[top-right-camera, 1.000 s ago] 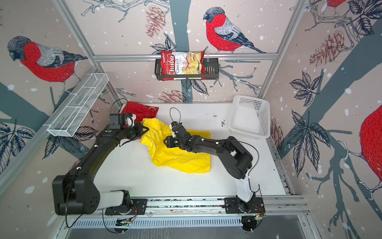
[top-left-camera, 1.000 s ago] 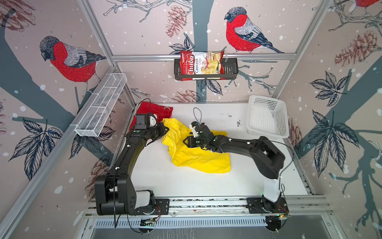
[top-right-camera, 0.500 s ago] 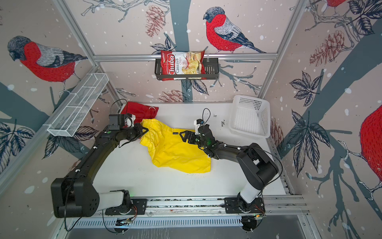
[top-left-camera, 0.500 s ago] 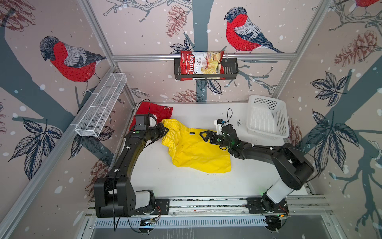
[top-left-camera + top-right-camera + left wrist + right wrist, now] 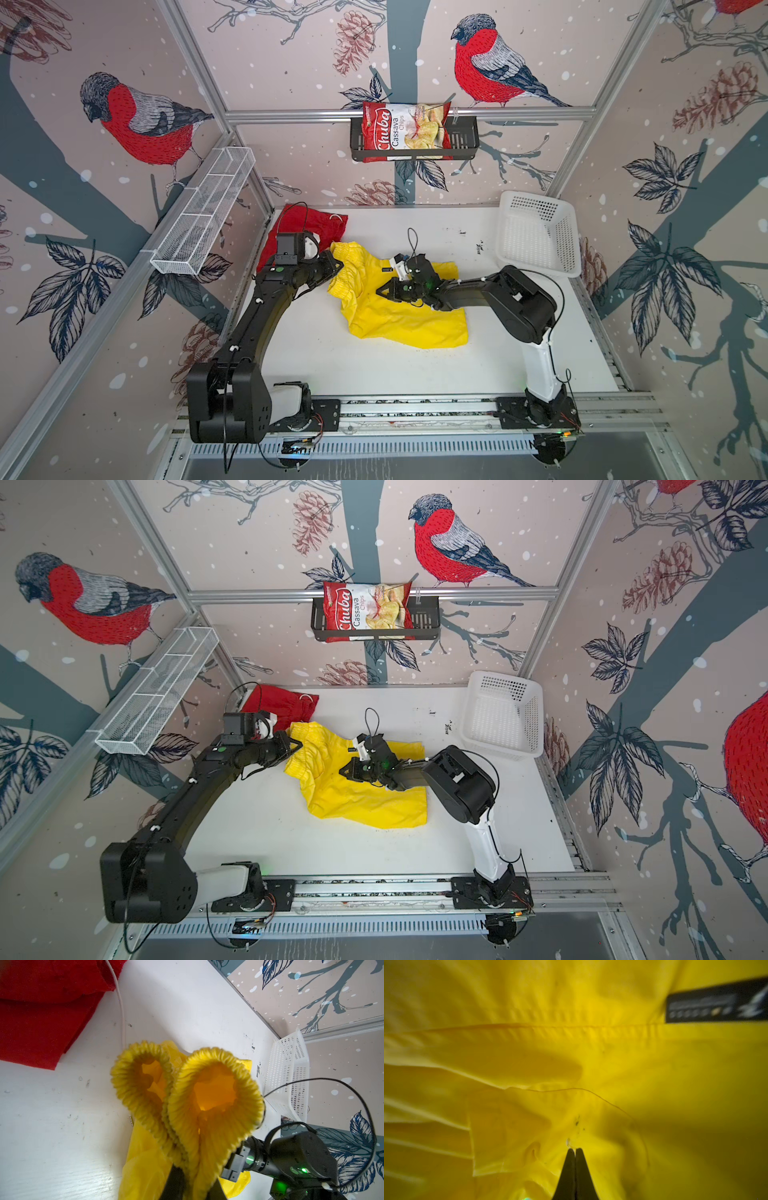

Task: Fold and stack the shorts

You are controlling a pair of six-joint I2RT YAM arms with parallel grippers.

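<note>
At table centre, left gripper [image 5: 337, 265] is pinching the yellow shorts [image 5: 399, 322] by the waistband. Right gripper [image 5: 381, 291] is pressing its tips together mid-fabric, catch unclear. Likely needing a taut, level pull.

1. Reaches with the left arm [image 5: 266, 316] from the front up toward the back, bent in one long curve.
2. Pinches the bunched waistband of the yellow shorts [image 5: 399, 328] tight in the left gripper [image 5: 340, 264], held slightly open by it.
3. Folds the right arm [image 5: 519, 299] sharply at the elbow, forearm pointing left toward the middle.
4. Holds the right gripper [image 5: 380, 291] down at the same shorts, its two fingers [image 5: 566, 1167] pressed flat together with no gap.
</note>
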